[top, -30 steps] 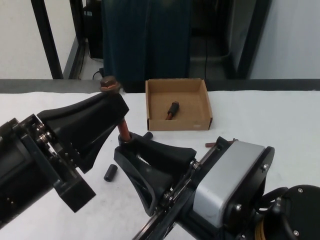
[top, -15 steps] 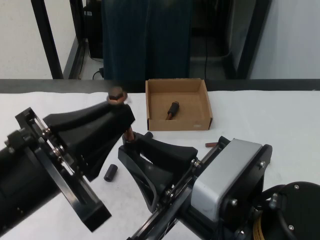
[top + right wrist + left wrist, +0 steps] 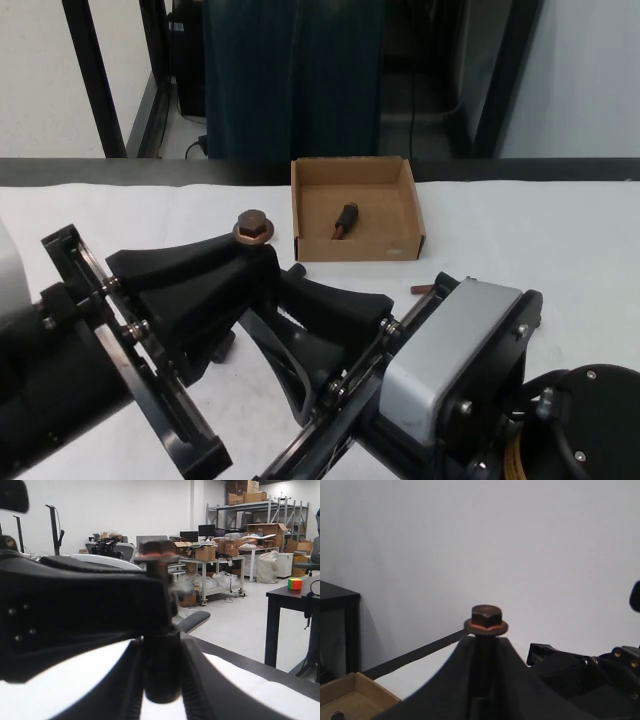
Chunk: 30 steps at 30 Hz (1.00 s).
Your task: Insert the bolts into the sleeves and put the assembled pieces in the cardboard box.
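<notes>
Bolt (image 3: 486,621): upright, with a dark shank and a rusty-brown hex head over a reddish flange. The head stands clear above the fingertips, over the table's middle, nearer than the box.
Left gripper (image 3: 484,647): black fingers clamped on the bolt's shank just under the flange.
Sleeve (image 3: 162,680): short dark cylinder, upright, directly below the bolt. The shank's lower end meets its top; how deep it sits cannot be told.
Right gripper (image 3: 162,652): fingers closed on the sleeve from both sides, just beneath the left gripper's fingers.
Box (image 3: 360,246): open brown cardboard at the table's far edge, about the middle, beyond both grippers.
Piece in box (image 3: 345,218): dark sleeve with a reddish shank sticking out of one end, lying tilted on the box floor, apart from the walls.
Loose bolt (image 3: 424,288): reddish, lying on the table just beside the right arm's grey housing, nearer than the box's front right corner.
Table (image 3: 520,230): covered in white, carrying the box and the loose bolt.
</notes>
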### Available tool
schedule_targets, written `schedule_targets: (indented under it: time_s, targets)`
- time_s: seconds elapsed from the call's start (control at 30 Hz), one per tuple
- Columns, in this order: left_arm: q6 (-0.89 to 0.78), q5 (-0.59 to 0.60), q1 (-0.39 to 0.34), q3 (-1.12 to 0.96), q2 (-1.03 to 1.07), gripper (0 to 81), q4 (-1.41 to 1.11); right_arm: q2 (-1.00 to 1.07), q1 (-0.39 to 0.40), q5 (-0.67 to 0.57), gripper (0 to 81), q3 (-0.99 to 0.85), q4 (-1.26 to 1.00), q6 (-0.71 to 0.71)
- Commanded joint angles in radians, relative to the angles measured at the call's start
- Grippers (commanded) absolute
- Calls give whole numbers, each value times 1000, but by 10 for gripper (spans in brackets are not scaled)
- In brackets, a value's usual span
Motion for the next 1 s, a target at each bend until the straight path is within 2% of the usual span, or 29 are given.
schedule_targets:
  time_s: [0.0,0.07,0.13,0.23,0.37,0.43,0.63,0.8,0.97]
  targets:
    - [32,89,19,6,-6,8,22,-11,-18,47,3,-23,-44,5]
    - [32,89,38,6,-6,11,26,-11,-18,47,3,-23,-44,5]
    - [32,89,55,6,-6,64,25,-11,-18,47,3,-23,-44,5]
    - [31,89,73,6,-6,190,25,-11,-18,47,3,-23,-44,5]
    - [15,87,83,6,-6,399,25,-11,-18,47,3,-23,-44,5]
    - [15,86,83,6,-6,451,25,-11,-18,47,3,-23,-44,5]
    - [13,85,83,6,-6,462,13,-11,-18,47,3,-23,-44,5]
    - [-2,83,87,6,-9,462,-131,-11,-17,47,3,-23,1,5]
    - [-2,42,154,6,-34,462,-135,-11,-17,95,3,-8,97,5]
